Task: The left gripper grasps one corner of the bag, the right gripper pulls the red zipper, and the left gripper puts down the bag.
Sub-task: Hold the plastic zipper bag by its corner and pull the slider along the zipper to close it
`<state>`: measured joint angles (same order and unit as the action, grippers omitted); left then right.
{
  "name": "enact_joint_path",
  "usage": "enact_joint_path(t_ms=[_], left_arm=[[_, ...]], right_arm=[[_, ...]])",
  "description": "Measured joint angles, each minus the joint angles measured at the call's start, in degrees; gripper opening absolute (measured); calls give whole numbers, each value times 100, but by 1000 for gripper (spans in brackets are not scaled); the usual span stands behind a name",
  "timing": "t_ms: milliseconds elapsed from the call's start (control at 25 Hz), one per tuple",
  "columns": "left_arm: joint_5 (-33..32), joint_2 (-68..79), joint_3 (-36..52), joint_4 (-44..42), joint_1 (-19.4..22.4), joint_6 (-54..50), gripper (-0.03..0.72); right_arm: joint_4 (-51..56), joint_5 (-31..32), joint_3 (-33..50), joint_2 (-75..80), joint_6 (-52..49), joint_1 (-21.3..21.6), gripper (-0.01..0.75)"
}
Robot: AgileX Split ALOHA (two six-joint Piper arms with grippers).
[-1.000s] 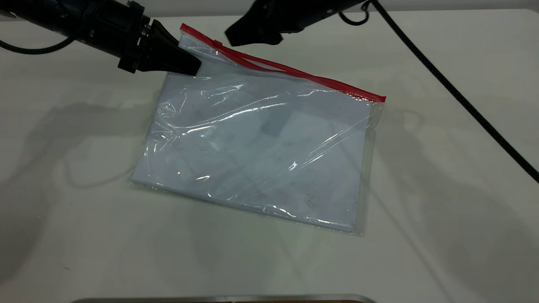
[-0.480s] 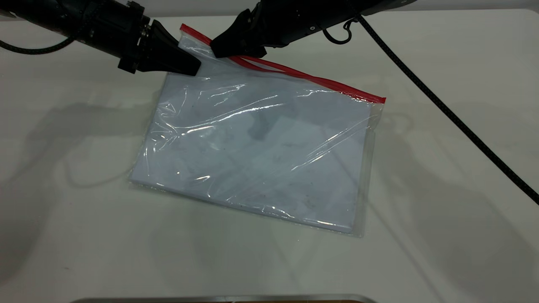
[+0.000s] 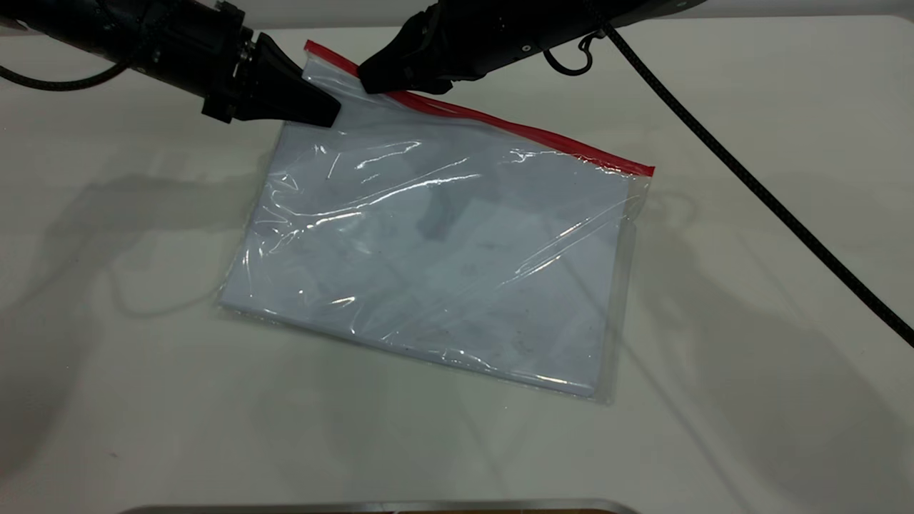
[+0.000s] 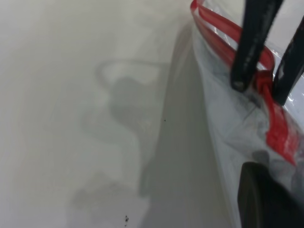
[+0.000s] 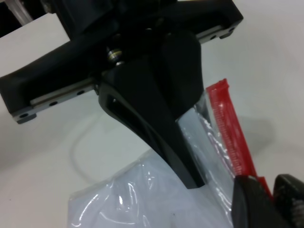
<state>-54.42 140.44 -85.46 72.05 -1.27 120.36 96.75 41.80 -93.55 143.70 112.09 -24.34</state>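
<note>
The clear bag (image 3: 443,257) with white paper lies on the table, its far-left corner (image 3: 323,71) lifted. The red zipper (image 3: 528,132) runs along its far edge. My left gripper (image 3: 330,113) is shut on the plastic just below that corner; in the right wrist view it is the big black wedge (image 5: 192,180). My right gripper (image 3: 371,84) is at the zipper's left end. In the left wrist view its two fingers (image 4: 247,52) stand either side of the small red slider (image 4: 262,81) and are closing on it. The right wrist view shows the red strip (image 5: 228,128) running between my right fingertips (image 5: 254,202).
The right arm's braided cable (image 3: 750,178) hangs across the table's right side. A metal edge (image 3: 378,507) shows at the near border. The white table (image 3: 128,371) surrounds the bag.
My right gripper came down and left onto the zipper's slider end. The zipper's two parted red lines now look like one. The left gripper still holds the corner.
</note>
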Motion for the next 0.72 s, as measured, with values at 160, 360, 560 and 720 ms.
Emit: enact_joint_path(t_ms=[160,360,560,720], left_arm=[[-6,0,0,0,0,-9,53],[-24,0,0,0,5,-9,53],[-56,0,0,144,41,14,53],[-278,0,0,373,146,47,53]], right_arm=[[-5,63,0,0,67,0,56],[-5,75,0,0,203,6,36],[-10,127,0,0,215,60,35],[16,184,-29,0,215,136,35]])
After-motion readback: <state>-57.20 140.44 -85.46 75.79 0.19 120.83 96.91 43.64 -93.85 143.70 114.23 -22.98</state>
